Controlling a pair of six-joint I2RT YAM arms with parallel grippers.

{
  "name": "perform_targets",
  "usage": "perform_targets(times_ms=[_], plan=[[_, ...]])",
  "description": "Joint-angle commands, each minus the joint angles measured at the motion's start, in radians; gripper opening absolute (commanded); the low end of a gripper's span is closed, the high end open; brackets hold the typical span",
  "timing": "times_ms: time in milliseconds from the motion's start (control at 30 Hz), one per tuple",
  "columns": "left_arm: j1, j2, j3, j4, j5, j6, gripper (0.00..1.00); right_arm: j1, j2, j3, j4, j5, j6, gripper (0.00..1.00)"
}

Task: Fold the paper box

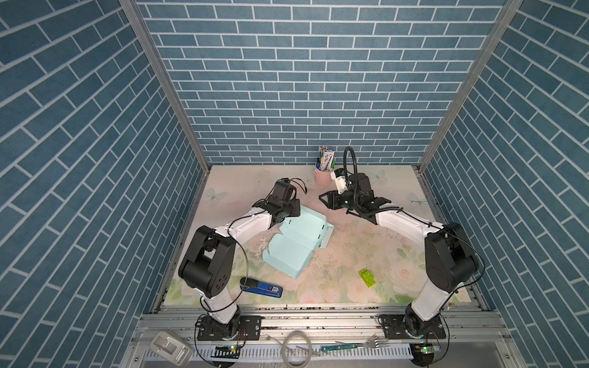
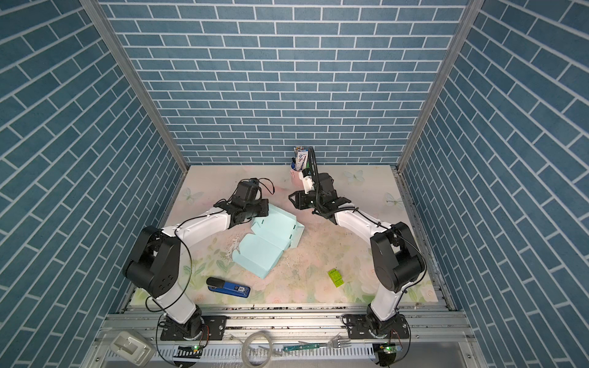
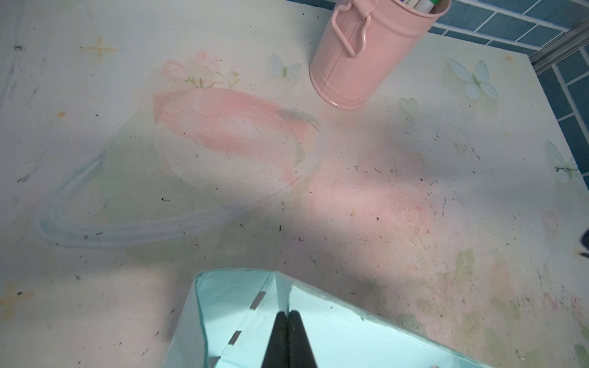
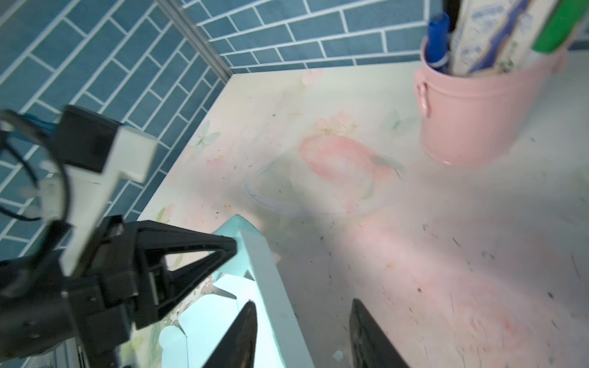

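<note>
The left claw (image 3: 288, 313) is pressed together on an upright wall of the box (image 3: 242, 318) (both wrist views show this; in both top views the wrist hides the tips). The right claw (image 4: 303, 302) is spread and holds nothing. Top views show the half-folded box left of centre on the table (image 1: 366, 248).

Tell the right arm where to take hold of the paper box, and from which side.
Pinch the top edge of the paper box's raised far wall, coming from above, one finger inside, one outside. It stands upright, thin card with a free edge; the open right gripper hovers by it, and the left gripper pinches its other end.
</note>
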Motion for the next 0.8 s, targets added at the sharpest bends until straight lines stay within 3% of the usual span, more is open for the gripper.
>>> perform_targets(times_ms=[0,433,767], plan=[[-0.004,0.027,0.025,0.011,0.018,0.006,0.00,0.001,0.058,0.082,-0.180,-0.102,-0.171,0.47],[0.007,0.055,0.098,-0.044,0.062,0.000,0.00,0.004,0.069,0.073,-0.222,-0.046,-0.282,0.43],[0.014,0.069,0.116,-0.044,0.103,-0.002,0.00,0.014,0.122,0.166,-0.314,-0.040,-0.401,0.39]])
